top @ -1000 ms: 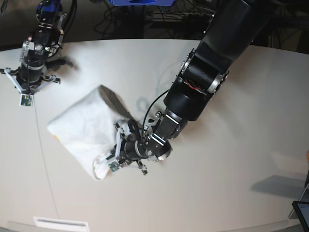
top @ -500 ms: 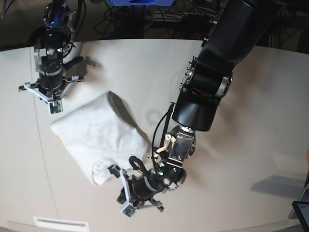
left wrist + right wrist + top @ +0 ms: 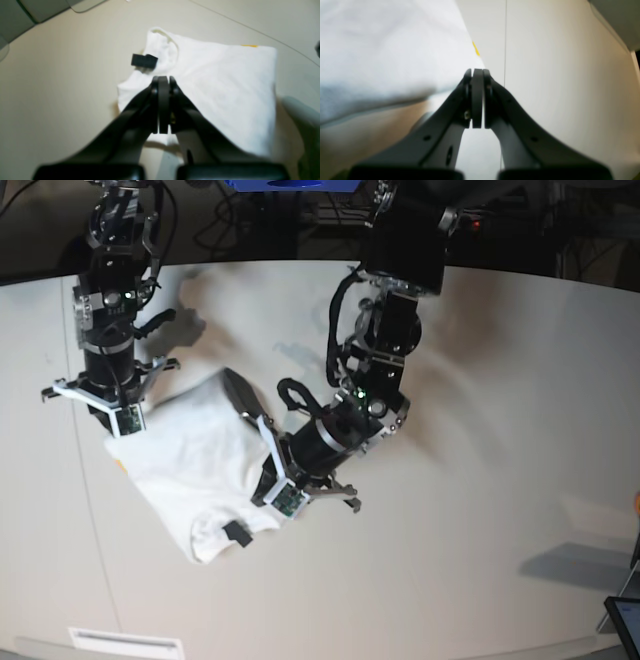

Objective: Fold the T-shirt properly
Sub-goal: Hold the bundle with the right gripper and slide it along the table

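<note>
**Folding nearly finished: shirt lies as a compact white packet**

Judging by its shape, the fold looks essentially done. The table (image 3: 480, 480), a smooth, matte, pale beige top, carries the T-shirt (image 3: 195, 470) near its left side in the base view. The shirt is a soft, thick, roughly rectangular bundle, plain white reverse up, with only a sliver of yellow print showing at one edge. What may be left is tidying: the collar end is rumpled and uneven. The left gripper (image 3: 272, 480) sits over the shirt's edge and the right gripper (image 3: 112, 412) at its far corner. Both have their black jaws pressed together on nothing. Smallest, the black neck tag (image 3: 144, 61) sticks out beside the collar.
</note>
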Tool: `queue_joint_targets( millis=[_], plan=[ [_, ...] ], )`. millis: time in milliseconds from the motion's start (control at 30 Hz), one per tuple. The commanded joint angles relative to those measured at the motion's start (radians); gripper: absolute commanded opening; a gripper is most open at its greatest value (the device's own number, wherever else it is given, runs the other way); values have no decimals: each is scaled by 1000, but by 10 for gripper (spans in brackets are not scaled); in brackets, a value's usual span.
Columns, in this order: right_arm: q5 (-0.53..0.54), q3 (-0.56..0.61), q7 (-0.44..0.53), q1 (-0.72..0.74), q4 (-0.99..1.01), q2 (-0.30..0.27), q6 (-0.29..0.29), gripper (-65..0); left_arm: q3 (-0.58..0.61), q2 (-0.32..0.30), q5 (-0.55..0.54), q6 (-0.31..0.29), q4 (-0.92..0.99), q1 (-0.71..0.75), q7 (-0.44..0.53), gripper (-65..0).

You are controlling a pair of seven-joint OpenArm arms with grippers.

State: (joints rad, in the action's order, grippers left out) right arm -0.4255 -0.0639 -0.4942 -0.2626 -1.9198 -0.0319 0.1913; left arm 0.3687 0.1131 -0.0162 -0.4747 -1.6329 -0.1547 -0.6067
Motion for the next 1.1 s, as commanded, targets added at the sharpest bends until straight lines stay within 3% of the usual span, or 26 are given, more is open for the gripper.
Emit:
queue_joint_targets(
  millis=[0,100,167,233,367,467,700,900,1067],
  plan=[
    [-8,-4,12,18,-17,-12,-13,-650,-1,15,-12,9,-40,-13,35,-650],
    [-8,-3,7,29,-14,-18,-3,-650,-1,-8,-6,11,-97,42,34,-650],
    [-8,-3,7,35,-14,-16,44,-650,-6,-40,-6,11,-163,86,24,-650],
    [-8,-3,7,53,-8,-16,86,-650,-46,-62,-6,17,-224,128,-40,-650],
    [-8,-3,7,84,-2,-16,93,-650,-198,-72,-5,37,-300,192,-163,-650],
    [-8,-1,6,113,21,-18,95,-650,-316,-105,-3,37,-326,243,-166,-650],
    [-8,66,6,174,151,-30,135,-650,-437,-226,-3,37,-330,361,-170,-650],
    [-8,71,6,262,294,-33,135,-650,-540,-234,-6,32,-330,422,-166,-650],
    [-9,66,6,303,389,-59,135,-650,-551,-234,-5,32,-330,422,-166,-650]
  ],
)
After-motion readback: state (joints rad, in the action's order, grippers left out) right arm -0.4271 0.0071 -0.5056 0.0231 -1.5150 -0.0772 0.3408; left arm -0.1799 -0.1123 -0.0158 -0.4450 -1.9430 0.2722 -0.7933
